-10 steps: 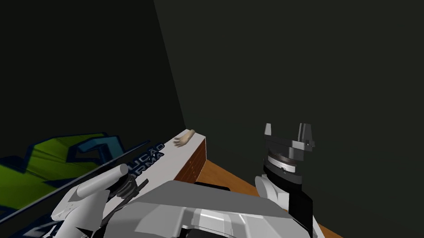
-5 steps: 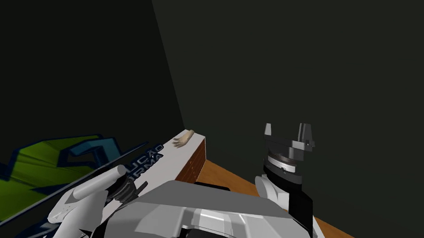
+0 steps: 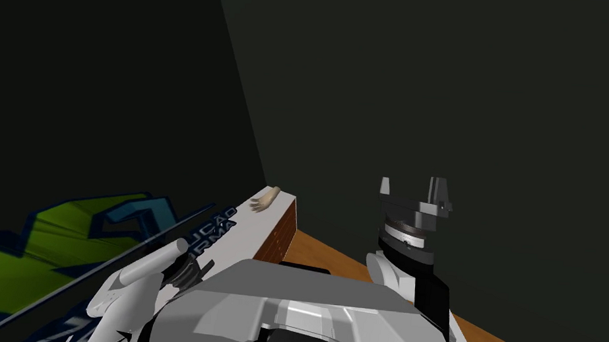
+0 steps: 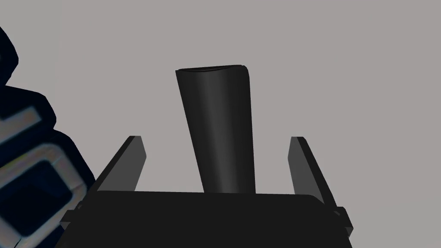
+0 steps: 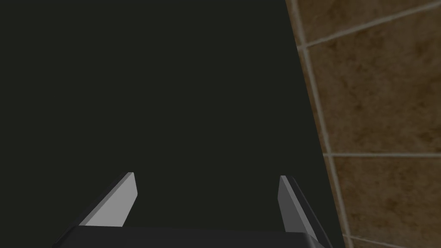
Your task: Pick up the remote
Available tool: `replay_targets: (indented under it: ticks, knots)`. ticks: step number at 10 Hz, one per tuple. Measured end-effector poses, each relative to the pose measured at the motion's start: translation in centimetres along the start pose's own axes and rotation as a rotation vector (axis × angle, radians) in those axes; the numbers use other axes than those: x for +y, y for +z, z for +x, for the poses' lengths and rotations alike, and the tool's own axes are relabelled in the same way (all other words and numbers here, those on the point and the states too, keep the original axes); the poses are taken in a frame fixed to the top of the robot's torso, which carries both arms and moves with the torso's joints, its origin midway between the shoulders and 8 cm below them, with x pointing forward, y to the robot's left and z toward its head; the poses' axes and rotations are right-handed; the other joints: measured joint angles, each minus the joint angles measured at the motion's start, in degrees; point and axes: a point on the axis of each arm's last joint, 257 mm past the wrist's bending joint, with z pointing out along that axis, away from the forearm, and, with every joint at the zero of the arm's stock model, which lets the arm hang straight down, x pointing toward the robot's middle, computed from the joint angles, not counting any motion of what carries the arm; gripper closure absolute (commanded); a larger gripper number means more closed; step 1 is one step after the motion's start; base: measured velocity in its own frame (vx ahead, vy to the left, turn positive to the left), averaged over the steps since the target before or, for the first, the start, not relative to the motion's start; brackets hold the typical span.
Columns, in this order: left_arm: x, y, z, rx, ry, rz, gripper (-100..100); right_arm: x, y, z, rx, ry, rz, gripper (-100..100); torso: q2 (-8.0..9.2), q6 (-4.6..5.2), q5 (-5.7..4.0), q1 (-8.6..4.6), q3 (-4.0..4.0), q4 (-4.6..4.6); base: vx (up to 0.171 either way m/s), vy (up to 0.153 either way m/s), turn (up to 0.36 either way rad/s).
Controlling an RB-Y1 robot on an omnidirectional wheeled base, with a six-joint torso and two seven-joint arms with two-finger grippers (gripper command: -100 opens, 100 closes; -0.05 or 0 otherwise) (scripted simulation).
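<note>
The remote [image 4: 219, 129] is a long black bar lying on a flat pale grey surface [image 4: 344, 64]. My left gripper [image 4: 216, 138] is open, one finger on each side of the remote and neither touching it; the remote's near end runs under the gripper's body. In the head view the left gripper [image 3: 188, 271] is low over the white top [image 3: 253, 225] at the lower left. My right gripper [image 3: 414, 186] is raised at the right, open and holding nothing.
The white top carries dark blue printed letters [image 3: 210, 229] and has a brown side face [image 3: 279, 237]. A small beige hand-shaped object [image 3: 265, 198] lies at its far end. A green and blue patterned surface [image 3: 61, 243] lies to the left. Dark walls stand close behind; orange-brown floor [image 3: 318, 252] is on the right.
My left forearm swung slightly left, then came back a little to the right over the white top. The right arm has not moved.
</note>
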Motion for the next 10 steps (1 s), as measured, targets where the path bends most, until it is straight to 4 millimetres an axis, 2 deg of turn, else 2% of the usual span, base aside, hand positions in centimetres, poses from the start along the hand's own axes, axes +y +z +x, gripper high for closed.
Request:
replay_targets:
  ticks: [4,5,6,9,10]
  knots:
    - [0.1,0.0,0.0,0.000,-0.002,-0.002,100,0.0,0.0,0.0,0.000,0.000,0.000,0,-0.05,0.04,0.11,0.24,-0.03,-0.02,0.000,0.000,0.000]
    - [0.1,0.0,0.0,0.000,-0.002,-0.003,0,0.0,0.0,0.0,0.000,0.000,0.000,0,-0.05,0.04,0.10,0.24,-0.03,-0.01,0.000,0.000,0.000]
    - [0.1,0.0,0.0,0.000,-0.002,-0.003,100,0.0,0.0,0.0,0.000,0.000,0.000,0,-0.05,0.04,0.10,0.24,-0.03,-0.01,-0.001,-0.012,-0.036]
    - [-0.6,-1.5,-0.5,0.000,-0.007,0.002,100,0.0,0.0,0.0,0.000,0.000,0.000,0,-0.02,0.05,0.04,0.12,0.00,0.01,-0.005,-0.015,-0.018]
    - [-0.6,-1.6,-0.5,0.000,-0.007,0.001,0,0.0,0.0,0.0,0.000,0.000,0.000,0,-0.02,0.04,0.07,0.17,-0.01,0.00,0.000,0.000,0.000]
